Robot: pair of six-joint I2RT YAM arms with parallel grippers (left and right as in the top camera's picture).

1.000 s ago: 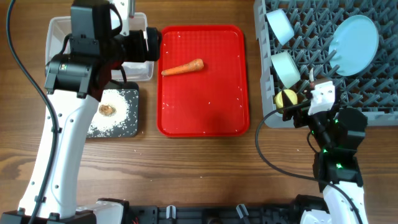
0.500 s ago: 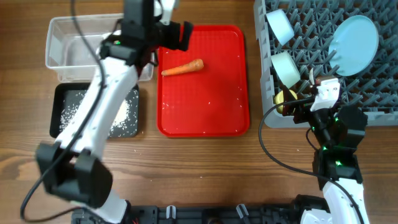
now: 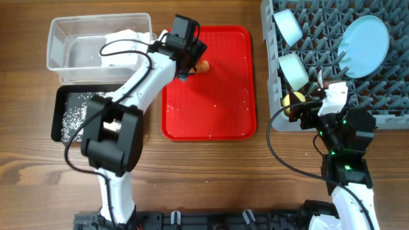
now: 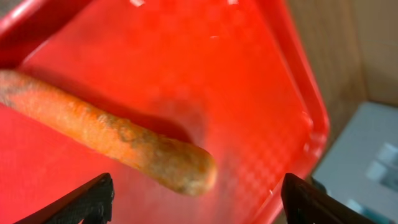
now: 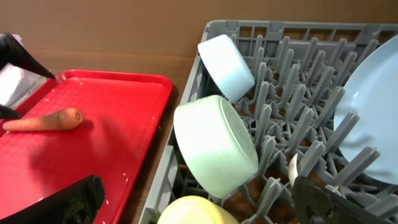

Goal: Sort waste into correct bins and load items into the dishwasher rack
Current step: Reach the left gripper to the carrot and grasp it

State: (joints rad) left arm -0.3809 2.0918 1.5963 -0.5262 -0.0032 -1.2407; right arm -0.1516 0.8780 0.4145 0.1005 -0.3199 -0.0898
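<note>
The orange carrot (image 4: 124, 146) lies on the flat red tray (image 3: 217, 108); in the overhead view only its tip (image 3: 204, 66) shows beside my left gripper. My left gripper (image 3: 192, 61) hovers open just over the carrot's end, its fingertips (image 4: 199, 208) wide apart on either side. My right gripper (image 3: 307, 108) is open at the front left corner of the grey dishwasher rack (image 3: 383, 96), its fingertips (image 5: 202, 208) either side of the yellow cup (image 5: 193, 214). The rack holds the pale-green bowl (image 5: 214, 143), light-blue bowl (image 5: 227, 59), light-blue plate (image 3: 364, 38) and white spoon (image 5: 292, 168).
The clear tub (image 3: 70, 38) stands at the back left, with my left arm across its right part. The black tray (image 3: 61, 128) in front of it holds rice grains (image 3: 73, 112). A few white specks lie on the red tray.
My left arm has swung right, from over the tub and black tray to the red tray beside the carrot. The right arm has barely moved.
</note>
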